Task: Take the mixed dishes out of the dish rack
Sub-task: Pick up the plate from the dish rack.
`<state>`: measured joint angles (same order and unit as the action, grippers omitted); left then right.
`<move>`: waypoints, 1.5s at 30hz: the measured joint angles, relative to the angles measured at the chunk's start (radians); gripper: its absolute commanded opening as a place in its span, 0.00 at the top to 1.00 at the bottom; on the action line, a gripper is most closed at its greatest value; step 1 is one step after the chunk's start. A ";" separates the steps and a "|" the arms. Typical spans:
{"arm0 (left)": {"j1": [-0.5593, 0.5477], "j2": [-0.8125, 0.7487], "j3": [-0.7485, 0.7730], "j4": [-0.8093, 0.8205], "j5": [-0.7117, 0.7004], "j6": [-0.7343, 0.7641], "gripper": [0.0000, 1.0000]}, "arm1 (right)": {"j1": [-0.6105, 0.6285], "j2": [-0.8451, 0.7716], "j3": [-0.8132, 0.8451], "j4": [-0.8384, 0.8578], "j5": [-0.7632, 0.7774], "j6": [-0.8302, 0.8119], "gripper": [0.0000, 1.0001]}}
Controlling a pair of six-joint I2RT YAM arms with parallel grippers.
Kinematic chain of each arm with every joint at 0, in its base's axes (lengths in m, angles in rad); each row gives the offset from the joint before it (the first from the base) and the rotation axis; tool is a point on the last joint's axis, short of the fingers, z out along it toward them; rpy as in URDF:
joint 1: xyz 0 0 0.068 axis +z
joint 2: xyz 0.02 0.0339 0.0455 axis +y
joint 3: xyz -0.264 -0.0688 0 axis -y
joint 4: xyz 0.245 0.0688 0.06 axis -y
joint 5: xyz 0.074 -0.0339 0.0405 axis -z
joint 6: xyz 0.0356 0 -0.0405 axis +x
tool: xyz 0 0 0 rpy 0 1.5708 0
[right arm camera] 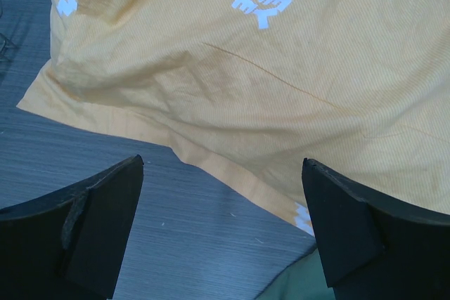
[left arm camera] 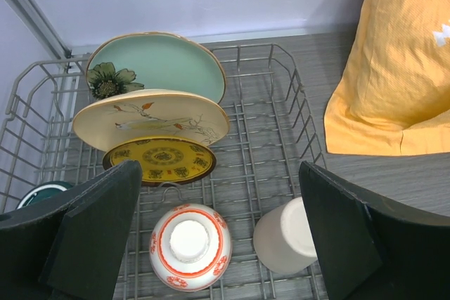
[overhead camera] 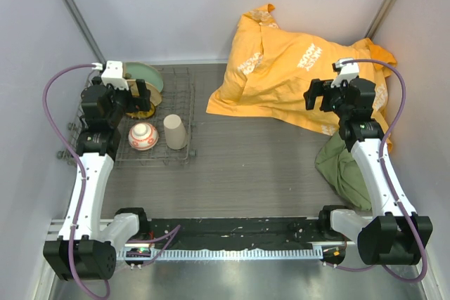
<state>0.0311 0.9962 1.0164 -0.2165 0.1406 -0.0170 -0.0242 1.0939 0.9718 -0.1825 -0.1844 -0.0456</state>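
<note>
- Left fingers, spread wide and empty, hang above the rectangular grey wire dish rack at the frame's left; the small white-and-red bowl sits upturned just below their gap.
- Right fingers, open and empty, hover over crumpled orange cloth, well apart from the rack; the left arm is nearer.

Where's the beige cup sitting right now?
In the top view the beige cup is on the left, in the near right corner of the dish rack, just right of the white-and-red bowl.

Orange cloth with white lettering beside olive-green cloth on grey table
</note>
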 measured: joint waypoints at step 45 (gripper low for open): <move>0.051 0.673 0.441 -0.299 -0.021 1.368 0.21 | 0.000 0.092 0.000 -0.035 -0.087 -0.028 0.01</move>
<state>0.0822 1.6688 1.4578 -0.5156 0.1192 1.3506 -0.0242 1.1862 0.9722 -0.2173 -0.2718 -0.0738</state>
